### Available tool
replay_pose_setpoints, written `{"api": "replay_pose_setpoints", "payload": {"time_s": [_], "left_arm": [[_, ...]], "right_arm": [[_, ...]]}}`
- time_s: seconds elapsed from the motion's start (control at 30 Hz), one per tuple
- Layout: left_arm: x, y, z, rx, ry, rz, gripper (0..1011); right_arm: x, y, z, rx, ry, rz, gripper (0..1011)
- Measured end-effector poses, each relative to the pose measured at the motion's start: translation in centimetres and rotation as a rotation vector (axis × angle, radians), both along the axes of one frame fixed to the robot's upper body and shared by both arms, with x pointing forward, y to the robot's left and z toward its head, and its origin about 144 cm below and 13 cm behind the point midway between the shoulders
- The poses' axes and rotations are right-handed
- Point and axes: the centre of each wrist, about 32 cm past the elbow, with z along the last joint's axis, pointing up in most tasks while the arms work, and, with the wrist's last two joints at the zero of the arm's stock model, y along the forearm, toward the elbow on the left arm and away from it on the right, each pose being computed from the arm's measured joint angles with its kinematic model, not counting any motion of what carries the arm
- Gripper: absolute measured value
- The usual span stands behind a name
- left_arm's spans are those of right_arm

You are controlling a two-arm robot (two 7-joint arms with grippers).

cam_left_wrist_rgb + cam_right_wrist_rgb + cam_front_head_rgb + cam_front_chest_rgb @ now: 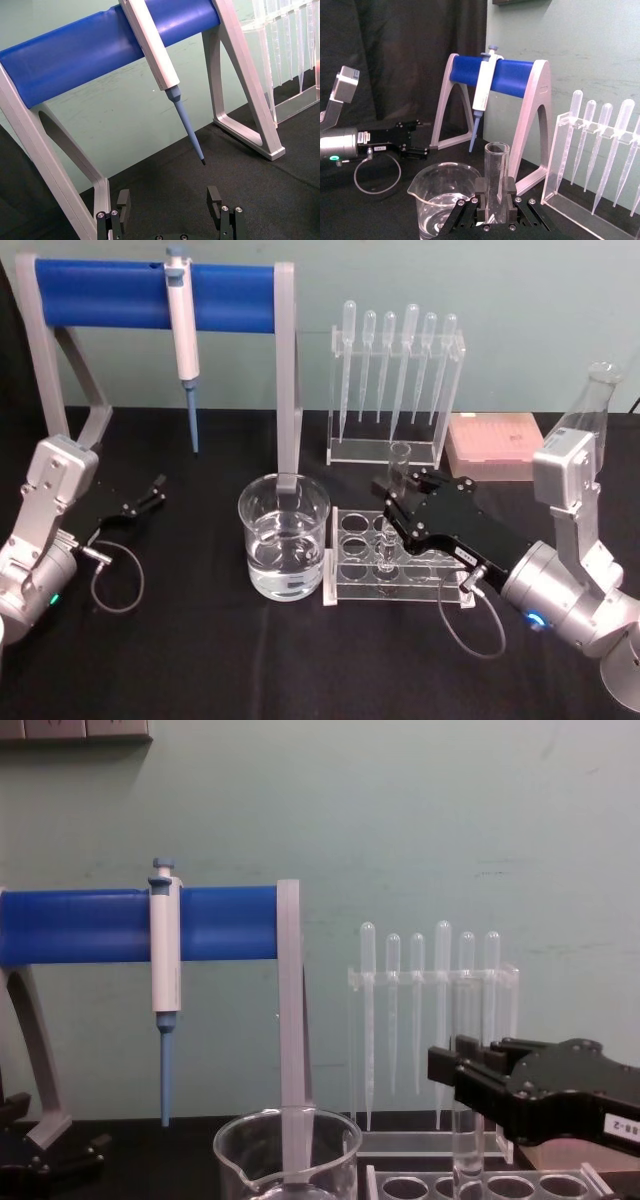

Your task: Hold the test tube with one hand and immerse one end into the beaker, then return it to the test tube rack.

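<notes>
The test tube (399,462) stands upright with its open rim up and its lower end down in the clear round-holed rack (352,562). My right gripper (390,504) is shut on the test tube's middle; the right wrist view shows both pads pressed against the glass (497,167). From the chest view the tube (467,1145) reaches above and below the right gripper's fingers. To the rack's left stands the beaker (284,536), part-filled with clear liquid, also seen in the right wrist view (442,197) and the chest view (288,1150). My left gripper (152,490) rests open at the far left, its fingers (123,204) wide apart.
A blue-barred stand (110,292) holding a white pipette (182,335) with a blue tip rises behind the beaker. A clear rack of thin plastic pipettes (396,370) stands at the back. A pink tip box (495,445) and a glass flask (590,400) sit back right.
</notes>
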Motion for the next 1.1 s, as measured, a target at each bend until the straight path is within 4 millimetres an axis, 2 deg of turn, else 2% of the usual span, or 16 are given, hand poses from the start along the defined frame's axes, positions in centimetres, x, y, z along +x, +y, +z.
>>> {"api": "replay_pose_setpoints", "payload": {"time_s": [0.83,0.97,1.0,1.1], "left_arm": [[0.0,0.0,0.0,0.000,0.000,0.000,1000],[0.0,0.0,0.0,0.000,0.000,0.000,1000],[0.0,0.0,0.0,0.000,0.000,0.000,1000],[0.0,0.0,0.0,0.000,0.000,0.000,1000]], "right_arm": [[1.6,0.5,0.2,-0.119,0.091,0.015,241],[1.3,0.5,0.4,-0.124,0.094,0.009,370],[1.2,0.5,0.4,-0.125,0.095,0.007,370],[0.2,0.3,0.6,-0.127,0.099,-0.009,499]]}}
